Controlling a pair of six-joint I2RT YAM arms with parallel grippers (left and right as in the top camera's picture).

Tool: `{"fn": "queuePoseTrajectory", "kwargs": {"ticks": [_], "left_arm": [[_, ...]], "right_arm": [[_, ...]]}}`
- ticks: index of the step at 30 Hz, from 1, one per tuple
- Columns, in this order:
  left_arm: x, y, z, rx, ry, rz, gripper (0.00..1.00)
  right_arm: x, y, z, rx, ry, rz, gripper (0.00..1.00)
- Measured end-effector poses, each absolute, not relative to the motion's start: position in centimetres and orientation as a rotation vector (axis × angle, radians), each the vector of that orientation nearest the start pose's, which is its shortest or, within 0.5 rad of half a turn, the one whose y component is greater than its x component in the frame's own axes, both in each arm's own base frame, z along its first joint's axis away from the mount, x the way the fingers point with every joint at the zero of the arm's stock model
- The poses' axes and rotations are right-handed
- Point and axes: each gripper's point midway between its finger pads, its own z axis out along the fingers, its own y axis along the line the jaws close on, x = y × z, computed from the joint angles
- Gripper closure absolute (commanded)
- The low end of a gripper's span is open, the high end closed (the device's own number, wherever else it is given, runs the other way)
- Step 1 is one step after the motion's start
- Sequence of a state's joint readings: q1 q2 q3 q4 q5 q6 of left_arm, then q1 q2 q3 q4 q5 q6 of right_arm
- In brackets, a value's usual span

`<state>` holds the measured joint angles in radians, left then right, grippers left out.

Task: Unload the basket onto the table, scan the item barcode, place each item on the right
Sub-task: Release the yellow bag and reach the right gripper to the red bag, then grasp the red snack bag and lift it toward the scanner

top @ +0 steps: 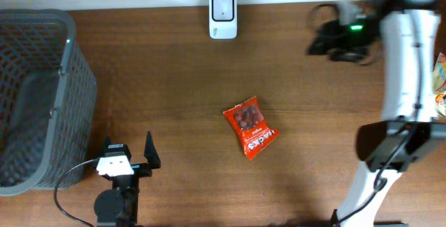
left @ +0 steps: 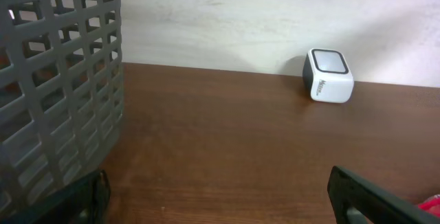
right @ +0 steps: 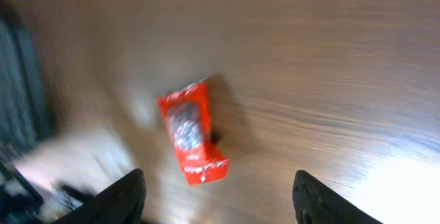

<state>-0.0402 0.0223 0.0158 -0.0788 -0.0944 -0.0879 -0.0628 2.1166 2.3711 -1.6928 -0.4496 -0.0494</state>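
Red snack packet (top: 251,127) lies flat near the tabletop (top: 174,81) centre, nothing touching it. Barcode scanner (top: 223,16) sits at the 12 o'clock edge, well apart. Left claw (top: 129,150) at 7 o'clock: released, empty, near the grey basket (top: 42,81) at 9. Right claw (right: 218,186) up at 2 o'clock: jaws spread, holding nothing.

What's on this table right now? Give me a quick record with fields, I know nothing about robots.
Item: red snack packet, lying flat in the middle
Scanner: white scanner, at the far edge
Basket: grey basket, at the left end
Left jaws: open, empty, beside the basket
Right jaws: open, empty, clear of the packet
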Motion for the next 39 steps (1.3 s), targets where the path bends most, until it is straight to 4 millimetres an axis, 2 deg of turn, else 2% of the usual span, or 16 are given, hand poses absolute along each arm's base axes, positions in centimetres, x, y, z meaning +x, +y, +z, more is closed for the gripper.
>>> {"fn": "queuePoseTrajectory", "kwargs": {"ticks": [2, 4, 6, 9, 13, 17, 25, 30, 32, 34, 37, 39], "left_arm": [[24.6, 0.6, 15.7, -0.111, 1.652, -0.019, 0.01], [24.6, 0.6, 15.7, -0.111, 1.652, -0.019, 0.01], [24.6, 0.6, 15.7, -0.111, 1.652, -0.019, 0.01], [24.6, 0.6, 15.7, -0.111, 1.652, -0.019, 0.01], [24.6, 0.6, 15.7, -0.111, 1.652, -0.019, 0.01], [24.6, 0.6, 15.7, -0.111, 1.652, -0.019, 0.01], [24.6, 0.6, 15.7, -0.111, 1.652, -0.019, 0.01], [24.6, 0.6, 15.7, -0.111, 1.652, -0.019, 0.01], [24.6, 0.6, 15.7, -0.111, 1.652, -0.019, 0.01], [24.6, 0.6, 15.7, -0.111, 1.652, -0.019, 0.01], [24.6, 0.6, 15.7, -0.111, 1.652, -0.019, 0.01], [24.6, 0.6, 15.7, -0.111, 1.652, -0.019, 0.01]], "right_arm": [[40.4, 9.7, 22.6, -0.264, 2.950, 0.571, 0.01], [39.4, 13.3, 21.7, -0.440, 2.974, 0.505, 0.01], [38.4, 16.1, 20.6, -0.576, 2.993, 0.440, 0.01], [36.4, 19.1, 18.9, -0.742, 3.027, 0.353, 0.01], [34.5, 21.7, 16.5, -0.897, 3.043, 0.273, 0.01], [33.7, 22.2, 13.6, -0.938, 3.078, 0.231, 0.01], [31.0, 20.3, 7.6, -0.924, 3.242, 0.147, 0.01], [30.7, 19.5, 5.9, -0.926, 3.259, 0.089, 0.01], [30.8, 19.3, 5.4, -0.927, 3.256, 0.072, 0.14], [30.9, 19.2, 5.1, -0.905, 3.255, 0.061, 0.32], [31.0, 19.2, 5.0, -0.862, 3.261, 0.050, 0.41], [31.1, 19.2, 5.0, -0.840, 3.265, 0.047, 0.41]]}}
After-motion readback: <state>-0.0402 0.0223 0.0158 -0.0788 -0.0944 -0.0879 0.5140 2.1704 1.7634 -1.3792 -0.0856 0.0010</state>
